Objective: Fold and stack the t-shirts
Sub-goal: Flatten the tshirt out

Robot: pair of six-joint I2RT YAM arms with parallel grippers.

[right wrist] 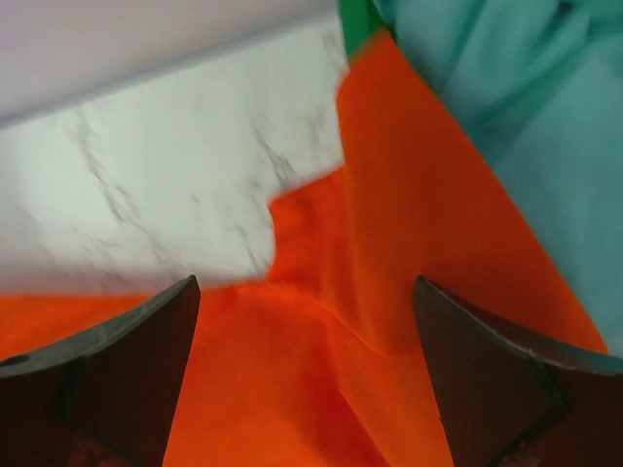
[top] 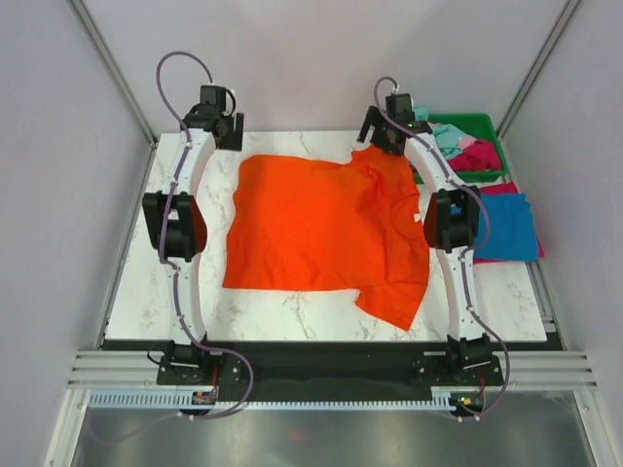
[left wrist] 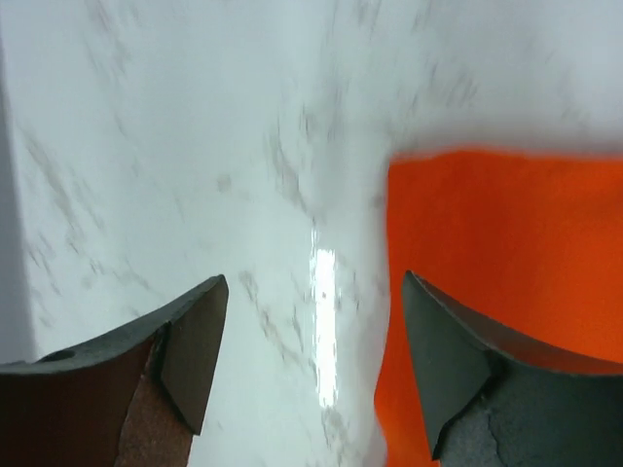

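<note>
Orange t-shirt (top: 321, 224) lies beneath the spread right gripper (right wrist: 304, 284), apparently untouched.

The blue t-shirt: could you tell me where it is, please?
Top view: right edge of the table, the blue t-shirt lying on a magenta-pink t-shirt, beside the right arm, nearside of the green tray.

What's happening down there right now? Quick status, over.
Both open: left gripper at the far-left edge of the orange t-shirt, right gripper over its far-right corner. Shirt spread out, not yet folded. Nothing blocking; blue t-shirt lies apart, at right.
</note>
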